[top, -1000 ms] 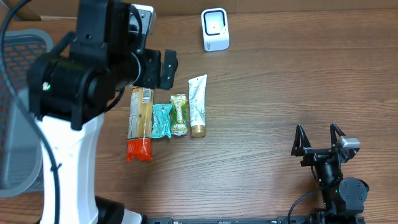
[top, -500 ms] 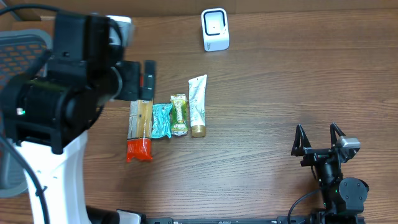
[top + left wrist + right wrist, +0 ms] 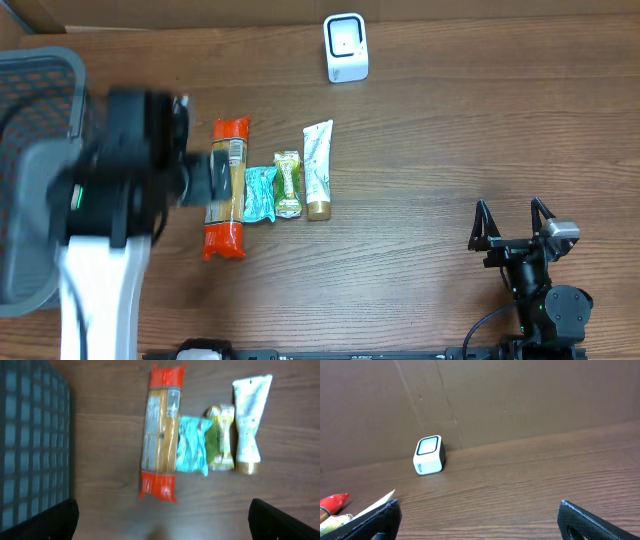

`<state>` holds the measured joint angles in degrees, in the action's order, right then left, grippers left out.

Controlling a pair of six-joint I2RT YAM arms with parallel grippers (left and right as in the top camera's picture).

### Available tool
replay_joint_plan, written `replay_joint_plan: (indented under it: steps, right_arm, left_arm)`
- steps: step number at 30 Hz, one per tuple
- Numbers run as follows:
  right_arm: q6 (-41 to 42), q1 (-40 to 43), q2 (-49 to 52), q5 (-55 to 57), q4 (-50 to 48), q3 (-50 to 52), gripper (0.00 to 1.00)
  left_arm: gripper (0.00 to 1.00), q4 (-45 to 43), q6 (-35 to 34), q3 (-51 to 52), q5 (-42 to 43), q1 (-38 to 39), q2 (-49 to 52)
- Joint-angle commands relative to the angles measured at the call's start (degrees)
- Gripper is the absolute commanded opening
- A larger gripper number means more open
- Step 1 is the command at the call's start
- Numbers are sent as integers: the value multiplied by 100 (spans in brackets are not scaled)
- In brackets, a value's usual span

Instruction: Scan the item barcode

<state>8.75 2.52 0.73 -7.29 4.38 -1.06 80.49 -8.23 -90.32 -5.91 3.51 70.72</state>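
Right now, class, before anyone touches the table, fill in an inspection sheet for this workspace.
Surface: brown wooden table, no spills seen.
Job's things: white scanner at the back; pasta pack, teal packet, green packet and white tube side by side in a row.
Clutter: nothing seen.
Grippers: left gripper open, empty, by the pasta pack; right gripper open, empty, apart from everything.
Cables: black cable beside the right arm's base.
Surroundings: grey mesh basket at left; cardboard wall behind.

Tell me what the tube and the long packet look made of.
Tube: white, likely soft plastic, matte; flattened wide end, shiny gold cap. Long packet: probably clear plastic film, slightly glossy; yellowish contents show through, ends printed red.
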Motion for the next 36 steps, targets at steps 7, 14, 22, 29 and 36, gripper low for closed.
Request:
replay_joint_plan:
  steps: [7, 14, 22, 29, 36]
  right_arm:
    - [-26, -26, -39, -28, -24, 61, 100]
    - [-26, -26, -39, -28, -24, 61, 100]
    - [-24, -26, -39, -28, -24, 61, 100]
    - [-24, -26, -39, -28, -24, 61, 100]
    - [-24, -26, -39, -28, -24, 61, 100]
  left_arm:
    - [100, -857, -295, 2326, -249, -610, -2583]
    - [100, -761, -402, 2387, -772, -612, -2876]
    - [100, -761, -402, 2387, -774, -612, -2874]
    - [100, -761, -402, 2387, -772, -612, -2874]
    - [100, -761, -402, 2387, -774, -612, -2874]
